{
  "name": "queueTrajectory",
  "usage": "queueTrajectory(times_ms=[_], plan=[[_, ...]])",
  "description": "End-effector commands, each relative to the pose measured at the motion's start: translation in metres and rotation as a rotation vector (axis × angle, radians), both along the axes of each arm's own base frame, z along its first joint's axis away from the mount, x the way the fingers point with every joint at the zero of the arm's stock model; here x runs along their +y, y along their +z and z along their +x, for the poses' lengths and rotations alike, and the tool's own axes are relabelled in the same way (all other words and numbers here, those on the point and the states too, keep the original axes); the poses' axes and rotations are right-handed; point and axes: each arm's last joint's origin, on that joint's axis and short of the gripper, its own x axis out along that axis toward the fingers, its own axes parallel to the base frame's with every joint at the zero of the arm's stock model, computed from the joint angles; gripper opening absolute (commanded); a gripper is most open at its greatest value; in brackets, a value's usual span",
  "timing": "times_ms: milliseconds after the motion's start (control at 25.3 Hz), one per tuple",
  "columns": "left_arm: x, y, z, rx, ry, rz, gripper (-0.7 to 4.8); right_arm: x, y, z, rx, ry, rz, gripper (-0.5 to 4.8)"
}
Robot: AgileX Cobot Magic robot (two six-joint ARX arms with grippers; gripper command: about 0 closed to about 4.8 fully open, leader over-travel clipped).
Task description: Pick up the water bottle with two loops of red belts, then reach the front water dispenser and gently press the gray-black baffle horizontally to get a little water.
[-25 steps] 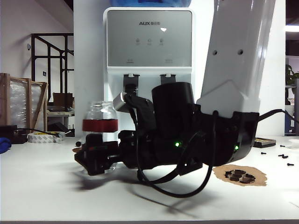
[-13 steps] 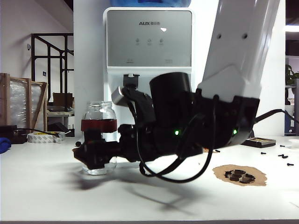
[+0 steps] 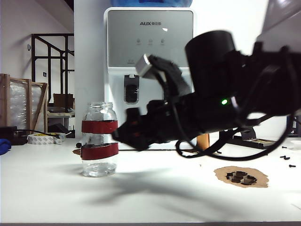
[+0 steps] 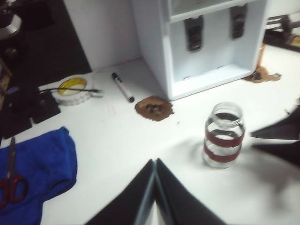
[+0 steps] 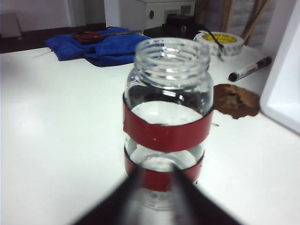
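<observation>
The water bottle (image 3: 99, 140), clear with two dark-red bands, stands upright and open-mouthed on the white table, left of the dispenser. My right gripper (image 3: 118, 134) hangs just right of it, above the table. Its blurred fingertips (image 5: 136, 177) stand slightly apart, narrower than the water bottle (image 5: 166, 126), with nothing between them. In the left wrist view my left gripper (image 4: 154, 161) is shut and empty, well short of the water bottle (image 4: 224, 136). The white water dispenser (image 3: 149, 70) stands behind. Its gray-black baffle (image 3: 132, 88) shows; my right arm hides the other paddle.
A blue cloth (image 4: 33, 168) with red scissors (image 4: 11, 180), a tape roll (image 4: 72, 89), a marker (image 4: 123, 87) and a brown coaster (image 4: 153, 107) lie left of the dispenser. A brown mat with black parts (image 3: 241, 176) and loose screws (image 3: 284, 157) lie at the right.
My right gripper, which was around the bottle's lower body, has risen and drawn back to the right with narrower jaws. The bottle stays on the table, its lower band now showing.
</observation>
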Motion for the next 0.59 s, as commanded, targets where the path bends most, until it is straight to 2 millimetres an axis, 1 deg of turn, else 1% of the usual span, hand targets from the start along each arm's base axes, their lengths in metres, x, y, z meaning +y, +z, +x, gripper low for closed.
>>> queueTrajectory(times_ms=[40,79,158,237,277,316,356,435,475,514,593], plan=[[0.0,-0.001,0.004,-0.041,0.055,0.01,-0.01,-0.003,0.01,-0.003,-0.052,-0.02,-0.002,0.02],[0.0,-0.002,0.005,-0.049,0.074,0.014,-0.01,-0.004,0.012,-0.003,-0.057,-0.025,-0.008,-0.02],[0.0,-0.006,0.01,-0.07,0.119,0.024,-0.01,-0.006,0.018,-0.002,-0.069,-0.096,-0.018,-0.02],[-0.001,-0.011,0.013,-0.09,0.15,0.027,-0.01,-0.01,0.029,-0.001,-0.093,-0.239,-0.04,-0.02],[-0.002,-0.014,0.016,-0.103,0.163,0.025,-0.01,-0.015,0.039,-0.001,-0.108,-0.34,-0.057,-0.02],[-0.002,-0.016,0.017,-0.11,0.172,0.026,-0.01,-0.017,0.044,-0.002,-0.118,-0.381,-0.067,-0.02],[-0.003,-0.018,0.019,-0.118,0.176,0.022,-0.01,-0.021,0.056,-0.004,-0.135,-0.442,-0.089,-0.02],[-0.003,-0.021,0.021,-0.125,0.178,0.021,-0.01,-0.026,0.068,-0.008,-0.151,-0.477,-0.109,-0.02],[-0.004,-0.023,0.022,-0.128,0.185,0.022,-0.01,-0.029,0.076,-0.011,-0.156,-0.492,-0.12,-0.02],[-0.004,-0.028,0.024,-0.133,0.201,0.026,-0.02,-0.034,0.089,-0.016,-0.159,-0.491,-0.128,-0.02],[-0.004,-0.032,0.025,-0.134,0.22,0.033,-0.01,-0.04,0.103,-0.024,-0.159,-0.484,-0.125,-0.02]])
